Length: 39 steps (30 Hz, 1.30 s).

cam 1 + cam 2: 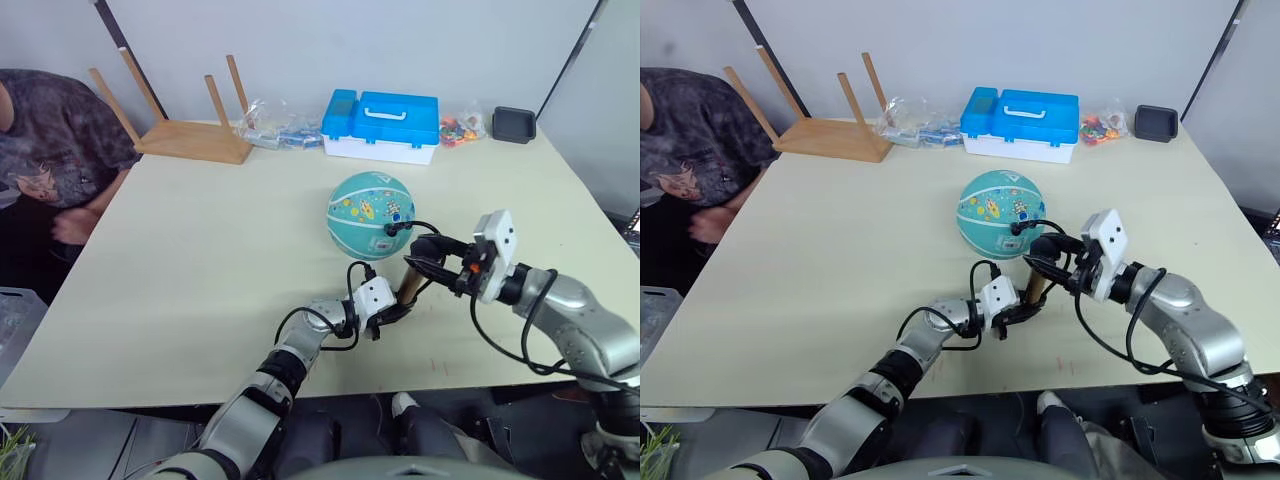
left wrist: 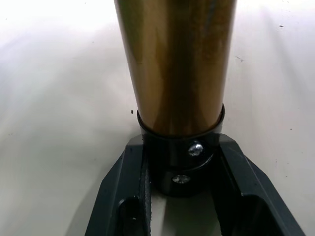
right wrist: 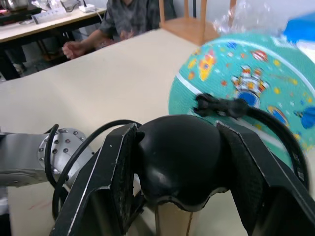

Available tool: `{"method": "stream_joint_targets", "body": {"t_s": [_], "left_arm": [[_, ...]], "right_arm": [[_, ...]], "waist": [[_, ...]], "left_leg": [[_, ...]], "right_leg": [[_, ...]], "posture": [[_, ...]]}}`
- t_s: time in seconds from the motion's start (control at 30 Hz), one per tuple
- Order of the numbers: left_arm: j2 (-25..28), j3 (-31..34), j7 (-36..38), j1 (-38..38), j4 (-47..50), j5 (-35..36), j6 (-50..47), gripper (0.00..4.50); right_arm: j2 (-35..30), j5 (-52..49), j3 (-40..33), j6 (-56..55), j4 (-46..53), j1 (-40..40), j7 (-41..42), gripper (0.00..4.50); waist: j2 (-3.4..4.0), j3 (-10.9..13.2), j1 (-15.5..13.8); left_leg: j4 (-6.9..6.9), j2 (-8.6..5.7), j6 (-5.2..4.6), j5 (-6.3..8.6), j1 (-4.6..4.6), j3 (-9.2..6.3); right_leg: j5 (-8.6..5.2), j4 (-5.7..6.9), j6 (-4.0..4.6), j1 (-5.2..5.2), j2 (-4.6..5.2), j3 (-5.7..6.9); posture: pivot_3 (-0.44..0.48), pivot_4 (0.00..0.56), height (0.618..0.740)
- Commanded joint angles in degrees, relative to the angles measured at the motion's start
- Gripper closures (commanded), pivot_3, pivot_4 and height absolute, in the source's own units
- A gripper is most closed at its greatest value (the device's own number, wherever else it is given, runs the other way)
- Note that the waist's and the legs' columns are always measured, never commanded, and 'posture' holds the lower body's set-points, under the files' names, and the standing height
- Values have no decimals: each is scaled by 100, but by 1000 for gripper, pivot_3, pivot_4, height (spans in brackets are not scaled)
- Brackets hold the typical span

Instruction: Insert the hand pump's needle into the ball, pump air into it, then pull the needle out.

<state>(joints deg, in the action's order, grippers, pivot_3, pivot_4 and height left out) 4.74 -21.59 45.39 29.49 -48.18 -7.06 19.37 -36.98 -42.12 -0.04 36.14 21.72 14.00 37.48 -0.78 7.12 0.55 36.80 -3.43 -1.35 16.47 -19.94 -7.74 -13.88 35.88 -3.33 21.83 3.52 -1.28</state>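
Observation:
The teal ball (image 1: pixel 368 208) with cartoon prints rests mid-table. Just in front of it the bronze hand pump (image 1: pixel 409 284) stands nearly upright. My left gripper (image 1: pixel 392 311) is shut on its black bottom cap (image 2: pixel 179 160), with a finger (image 2: pixel 123 196) pressed to each side. At the top, my right gripper (image 1: pixel 430 257) is shut on the black handle (image 3: pixel 179 162). The thin black hose (image 3: pixel 278 135) arcs from the pump to the ball. The needle's black fitting (image 3: pixel 216 106) sits against the ball's skin; the pin itself is hidden.
A blue-and-white toolbox (image 1: pixel 384 123), an overturned wooden stool (image 1: pixel 188 136), plastic bags (image 1: pixel 270 125) and a black box (image 1: pixel 513 123) line the far edge. A person (image 1: pixel 45 140) sits at the table's left side. Bare tabletop (image 1: pixel 200 250) lies left of the ball.

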Motion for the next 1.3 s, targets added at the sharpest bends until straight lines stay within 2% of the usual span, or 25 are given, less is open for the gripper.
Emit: {"method": "stream_joint_targets", "body": {"t_s": [0.03,0.13,0.27,0.4,0.5,0.7,0.83,0.97,1.13,1.3], "left_arm": [[151,-159,56,-115,-832,-323,-185,3416],[84,-152,36,1,-1037,-338,-124,3416],[36,-142,32,76,-1178,-348,-64,3416],[38,-123,44,124,-1254,-337,-40,3416],[32,-167,33,-9,-1136,-346,-8,3416],[70,-210,15,-203,-902,-349,11,3416],[103,-218,-2,-303,-762,-331,-16,3416],[127,-237,-22,-416,-594,-341,-59,3417],[197,-221,-16,-526,-365,-329,-156,3417],[224,-220,-15,-571,-293,-329,-244,3417]], "right_arm": [[-274,-929,-1029,428,523,544,-208,2452],[-581,-1748,-1620,763,711,1006,-359,2452],[-1022,-2991,-2294,1102,797,1614,-699,2452],[-1397,-3387,-2383,1365,840,1769,-870,2452],[-1378,-2967,-1992,1382,969,1424,-854,2452],[-865,-1247,-697,724,787,347,-521,2452],[-354,-108,418,138,112,-240,-266,2452],[107,920,1323,-561,-851,-744,81,2452],[445,1259,1322,-951,-1201,-965,277,2452],[186,1214,865,-937,-855,-744,410,2452]], "waist": [[19,30,-10],[42,61,-34],[40,66,-103],[21,79,-126],[29,86,-134],[7,13,-107],[-24,-46,-27],[-42,-88,42],[-35,-146,48],[-30,-147,42]], "left_leg": [[3,-6,0,0,-4,-1],[9,-23,-2,-1,-20,-3],[57,-39,-4,-3,-114,-12],[59,-40,-5,-2,-115,-10],[58,-41,-7,-1,-123,-11],[46,-38,-8,0,-86,-2],[38,-30,-8,0,-61,-3],[-1,-24,-7,3,33,2],[-27,-10,-4,2,56,0],[-33,-4,-3,2,56,-2]], "right_leg": [[1,0,0,3,8,4],[2,0,-3,11,13,11],[24,5,-23,84,20,14],[30,5,-22,85,46,12],[30,3,-22,89,50,16],[28,3,-24,66,44,6],[18,4,-36,51,9,5],[-10,-3,-46,-28,13,-1],[-20,-2,-30,-31,-8,-1],[-23,-2,-24,-29,-18,-2]], "posture": [[0,150,740],[0,150,740],[0,150,740],[0,150,740],[0,150,740],[0,150,740],[0,150,740],[0,150,740],[0,150,740],[0,150,740]]}}
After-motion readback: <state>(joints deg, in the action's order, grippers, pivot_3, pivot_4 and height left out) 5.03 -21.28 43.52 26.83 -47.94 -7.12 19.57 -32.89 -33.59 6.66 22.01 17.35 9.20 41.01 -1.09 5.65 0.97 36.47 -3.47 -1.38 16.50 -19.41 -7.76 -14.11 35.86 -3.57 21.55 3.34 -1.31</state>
